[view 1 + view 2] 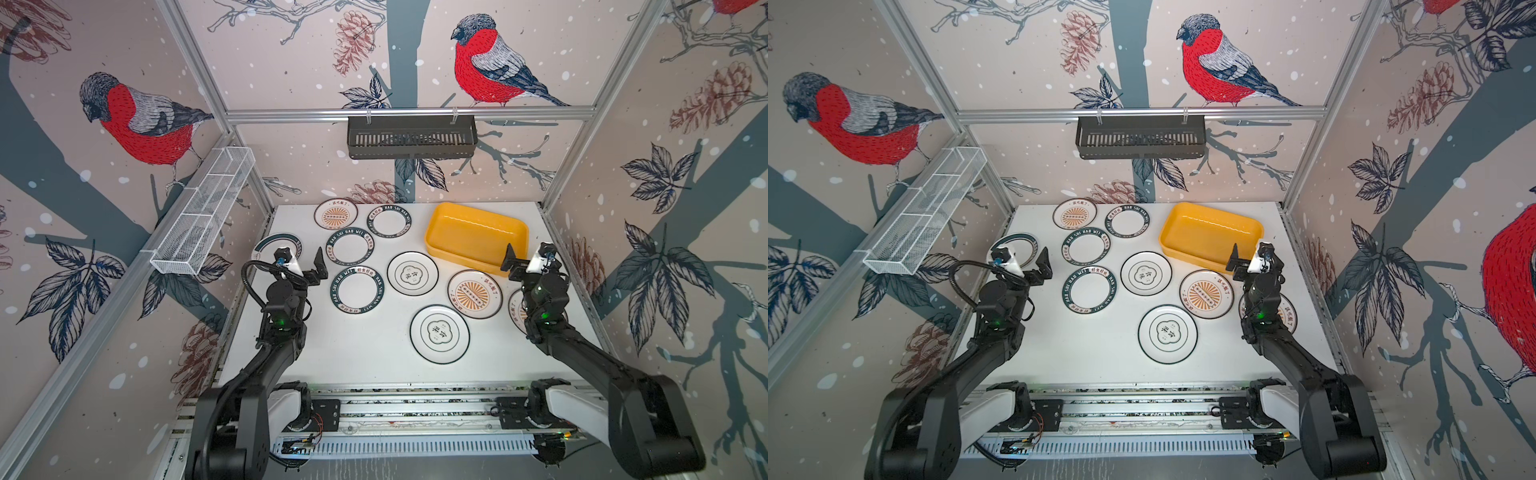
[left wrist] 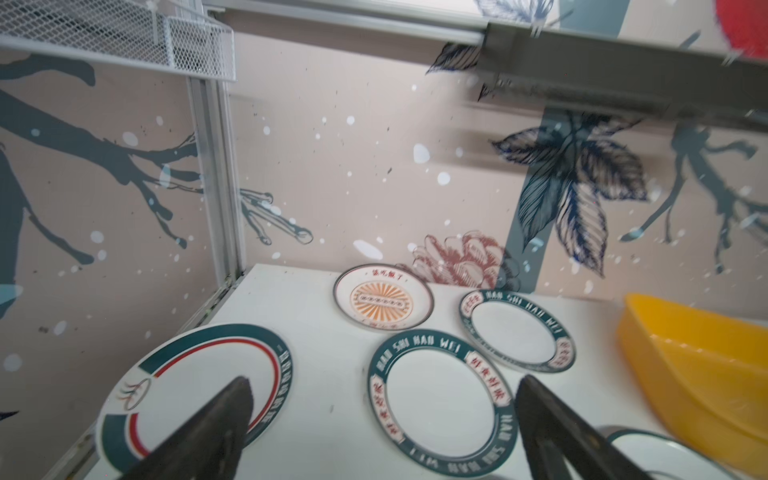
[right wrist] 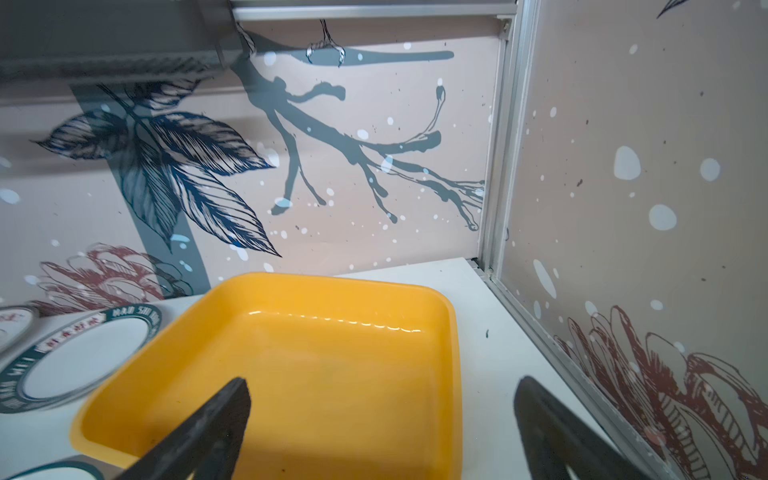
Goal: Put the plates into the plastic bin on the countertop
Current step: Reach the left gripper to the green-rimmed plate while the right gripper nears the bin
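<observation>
1. The white table (image 1: 374, 361), edged by aluminium rails, fills the floor of a booth papered with bullfinches and pine cones.
2. A white wire mesh rack (image 1: 203, 208) hangs along the left wall and a black slatted basket (image 1: 411, 137) hangs from the back rail, both above the table.
3. The plastic bin (image 1: 478, 237), a shallow yellow tub, sits at a slant on the far right part of the table, its floor bare in both top views and in the right wrist view.
4. Nine plates (image 1: 412, 273) lie flat on the table, all outside the bin. Three lettered-rim plates (image 1: 350, 246) cluster left of centre, and a sunburst plate (image 1: 336, 214) sits by the back wall. A second sunburst plate (image 1: 474, 294) lies just before the bin. Two flower-emblem plates (image 1: 439, 333) occupy the middle. A striped plate (image 1: 268, 249) lies at the left edge, and a half-hidden plate (image 1: 516, 316) lies under the right arm.
5. The left gripper (image 2: 384, 382) hangs over the table's left side, between the striped plate and the lettered-rim plates. Its jaws are spread wide and hold nothing.
6. The right gripper (image 3: 382, 381) hangs at the bin's near edge, its jaws likewise wide apart and empty.
</observation>
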Available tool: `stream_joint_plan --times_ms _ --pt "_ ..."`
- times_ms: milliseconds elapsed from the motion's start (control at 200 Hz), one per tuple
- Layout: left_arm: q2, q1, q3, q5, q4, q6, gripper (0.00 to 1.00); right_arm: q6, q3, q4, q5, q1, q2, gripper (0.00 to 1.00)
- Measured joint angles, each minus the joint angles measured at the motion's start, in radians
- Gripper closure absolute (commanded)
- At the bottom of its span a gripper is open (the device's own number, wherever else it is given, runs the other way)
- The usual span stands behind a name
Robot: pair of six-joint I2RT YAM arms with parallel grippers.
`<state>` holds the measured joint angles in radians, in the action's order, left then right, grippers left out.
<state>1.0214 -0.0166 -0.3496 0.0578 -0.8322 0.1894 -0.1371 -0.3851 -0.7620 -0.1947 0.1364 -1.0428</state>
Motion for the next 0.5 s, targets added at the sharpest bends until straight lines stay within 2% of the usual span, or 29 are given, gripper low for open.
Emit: stream_joint_plan --times_ms 90,195,345,500 --pt "-0.085 0.029 -0.034 0.051 0.112 0.134 0.02 -0.098 -0.060 0.159 0.059 0.025 0.085 0.00" --pt "-0.156 0.140 -0.042 0.082 0.203 0.290 0.02 -0.243 -0.091 0.303 0.153 0.087 0.151 0.00" --pt "-0.188 0.383 -0.032 0.060 0.243 0.467 0.02 -0.438 -0.091 0.403 0.239 0.251 0.190 0.00" --pt "-0.128 0.643 -0.031 -0.049 0.243 0.614 0.02 -0.550 -0.101 0.420 0.266 0.428 0.185 0.00"
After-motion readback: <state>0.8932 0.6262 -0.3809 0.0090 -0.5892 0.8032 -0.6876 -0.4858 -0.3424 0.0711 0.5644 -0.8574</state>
